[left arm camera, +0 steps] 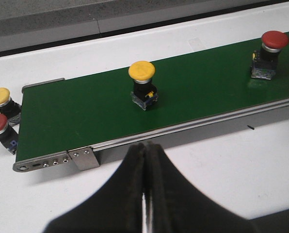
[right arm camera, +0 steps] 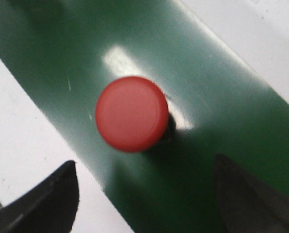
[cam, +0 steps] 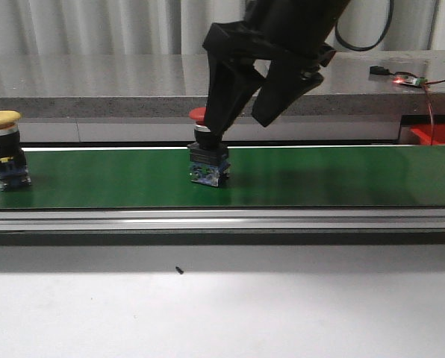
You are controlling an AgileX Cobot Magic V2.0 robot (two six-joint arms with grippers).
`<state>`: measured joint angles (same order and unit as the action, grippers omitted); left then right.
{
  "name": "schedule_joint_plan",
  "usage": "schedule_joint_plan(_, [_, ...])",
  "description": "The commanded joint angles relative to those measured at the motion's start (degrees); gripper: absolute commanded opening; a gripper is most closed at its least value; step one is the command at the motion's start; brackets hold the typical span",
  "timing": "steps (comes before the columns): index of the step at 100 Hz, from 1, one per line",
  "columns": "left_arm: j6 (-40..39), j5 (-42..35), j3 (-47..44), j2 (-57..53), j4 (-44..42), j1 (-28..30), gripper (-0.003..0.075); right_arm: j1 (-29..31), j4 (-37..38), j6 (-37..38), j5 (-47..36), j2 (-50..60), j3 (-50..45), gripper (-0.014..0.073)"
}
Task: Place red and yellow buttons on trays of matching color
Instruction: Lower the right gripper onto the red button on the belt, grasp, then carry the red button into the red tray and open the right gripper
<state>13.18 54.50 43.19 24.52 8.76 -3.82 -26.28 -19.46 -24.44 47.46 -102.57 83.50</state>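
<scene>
My right claw (cam: pixel 241 119) hangs spread wide over the red button (cam: pixel 207 153), which stands upright on the green belt (cam: pixel 342 179). One finger looks nearer the cap; closing off-centre could tip it. My left claw (left arm camera: pixel 145 160) stays out of this, pressed together.

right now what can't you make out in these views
- Red tray: front view, cut off by the right edge; only a corner shows.
- Yellow tray: in no view.
- Red button on the belt: front view, cap partly hidden by the right gripper.
- Red button's body: right wrist view, hidden under its blurred cap.
</scene>
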Motion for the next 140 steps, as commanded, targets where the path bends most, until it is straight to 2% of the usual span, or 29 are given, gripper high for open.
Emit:
schedule_joint_plan(1, [-0.5,-4.0,1.4,0.4,1.0,-0.4,-0.0019,0.0,-2.1,-0.7,-2.0,0.8,3.9,0.0571])
schedule_joint_plan(11, [-0.5,-4.0,1.4,0.4,1.0,-0.4,-0.0019,0.0,-2.2,-0.8,-1.6,-1.3,5.9,0.0566])
schedule_joint_plan(20, [-0.5,-4.0,1.4,0.4,1.0,-0.4,-0.0019,0.0,-2.2,-0.8,-0.8,-2.9,7.2,0.0524])
schedule_joint_plan(25, [-0.5,-4.0,1.4,0.4,1.0,-0.4,-0.0019,0.0,-2.2,-0.8,-0.8,-3.2,7.4,0.0472])
schedule_joint_plan(41, [-0.5,-4.0,1.4,0.4,1.0,-0.4,-0.0019,0.0,-2.3,-0.9,-0.7,-3.2,7.5,0.0199])
schedule_joint_plan(51, [-0.5,-4.0,1.4,0.4,1.0,-0.4,-0.0019,0.0,-2.3,-1.5,-0.8,-3.2,7.5,0.0114])
schedule_joint_plan(75, [-0.5,-4.0,1.4,0.4,1.0,-0.4,-0.0019,0.7,-2.3,-1.6,-0.2,0.5,7.0,0.0109])
schedule_joint_plan(96, [-0.5,-4.0,1.4,0.4,1.0,-0.4,-0.0019,3.9,-2.3,-1.6,-0.9,6.8,3.3,0.0109])
schedule_joint_plan(117, [-0.5,-4.0,1.4,0.4,1.0,-0.4,-0.0019,8.7,-2.3,-1.6,-2.0,13.6,-2.0,0.0109])
schedule_joint_plan(140, [-0.5,-4.0,1.4,0.4,1.0,-0.4,-0.0019,16.5,-2.3,-1.6,-2.0,20.6,-7.7,0.0109])
